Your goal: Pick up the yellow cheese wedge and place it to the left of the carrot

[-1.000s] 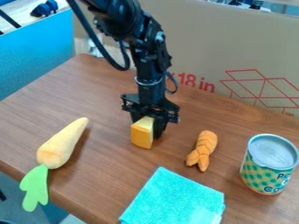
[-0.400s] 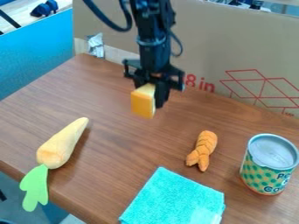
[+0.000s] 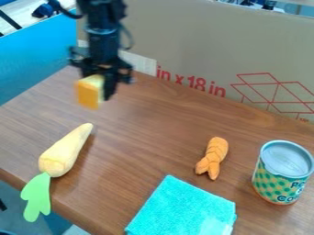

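Note:
The black gripper hangs above the back left part of the wooden table, shut on a yellow-orange block that looks like cheese. The block is held up off the tabletop. Below and a little left of it lies a pale yellow carrot with a green leafy top. An orange shrimp-like toy rests right of the table's middle. At the right stands a green-patterned can, upright. A turquoise cloth lies flat near the front edge.
A tall cardboard panel with red print runs along the table's back edge. A blue panel stands past the left edge. The carrot's leafy end hangs over the table's front left edge.
The gripper has lifted the yellow-orange block off the table, then carried it left and slightly up in view. The carrot, shrimp-like toy, can and cloth have stayed put.

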Tool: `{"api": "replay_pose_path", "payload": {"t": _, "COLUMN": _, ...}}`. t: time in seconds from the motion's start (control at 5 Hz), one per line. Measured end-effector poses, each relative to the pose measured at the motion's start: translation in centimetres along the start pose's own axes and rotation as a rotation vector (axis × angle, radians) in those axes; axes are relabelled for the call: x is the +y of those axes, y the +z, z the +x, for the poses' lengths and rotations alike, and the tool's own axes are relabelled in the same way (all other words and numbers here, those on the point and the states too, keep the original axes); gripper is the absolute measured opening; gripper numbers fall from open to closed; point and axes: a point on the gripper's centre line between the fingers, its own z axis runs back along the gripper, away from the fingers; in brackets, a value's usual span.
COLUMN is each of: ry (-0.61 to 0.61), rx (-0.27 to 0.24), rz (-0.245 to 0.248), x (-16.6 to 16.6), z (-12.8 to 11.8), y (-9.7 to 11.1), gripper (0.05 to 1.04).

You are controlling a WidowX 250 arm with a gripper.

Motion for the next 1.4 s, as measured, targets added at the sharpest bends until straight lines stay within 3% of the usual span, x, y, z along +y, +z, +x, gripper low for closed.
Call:
{"api": "replay_pose_path", "payload": {"t": 0.2, "ry": 0.009, "rx": 0.018, "rz": -0.026, "x": 5.1, "z": -2.5, "y": -1.3, "gripper": 0.417}}
{"api": "replay_pose_path", "payload": {"t": 0.4, "ry": 0.031, "rx": 0.008, "rz": -0.001, "x": 10.1, "z": -4.1, "y": -1.9, "gripper": 0.416}}
{"api": "replay_pose_path", "payload": {"t": 0.6, "ry": 0.041, "rx": 0.038, "rz": 0.041, "x": 11.4, "z": -4.9, "y": -3.4, "gripper": 0.417}}
{"api": "replay_pose_path", "payload": {"t": 0.8, "ry": -0.016, "rx": 0.068, "rz": 0.028, "x": 9.9, "z": -4.6, "y": -6.1, "gripper": 0.417}}
{"api": "replay_pose_path", "payload": {"t": 1.2, "ry": -0.156, "rx": 0.01, "rz": -0.169, "x": 4.7, "z": -4.1, "y": -7.8, "gripper": 0.416}}
{"api": "replay_pose_path", "payload": {"t": 1.4, "ry": -0.17, "rx": 0.012, "rz": -0.14, "x": 4.4, "z": -3.8, "y": -8.1, "gripper": 0.449}}
